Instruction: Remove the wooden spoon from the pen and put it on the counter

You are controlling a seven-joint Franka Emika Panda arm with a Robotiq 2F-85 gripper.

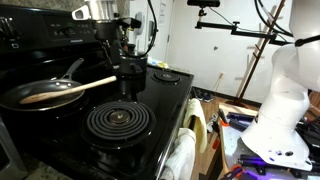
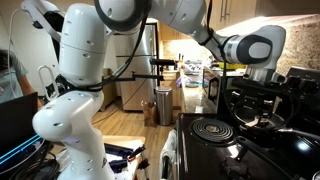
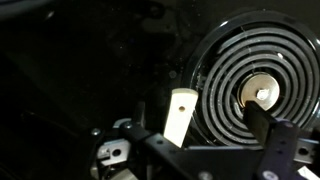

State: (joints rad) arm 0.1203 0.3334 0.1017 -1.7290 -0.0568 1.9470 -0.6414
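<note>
I can read no text, label, brand, number or sign here. The stove's back panel [image 1: 40, 28] is too dark and small to make out, and my white arm [image 2: 75, 50] shows no legible marking.

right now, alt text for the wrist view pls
The end of a pale spoon sticks up between the spread fingers of the gripper, over a dark stovetop. A black coil burner fills the right side.

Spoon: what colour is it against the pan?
The spoon is pale light-brown wood, clearest in an exterior view, lying across the black pan.
</note>
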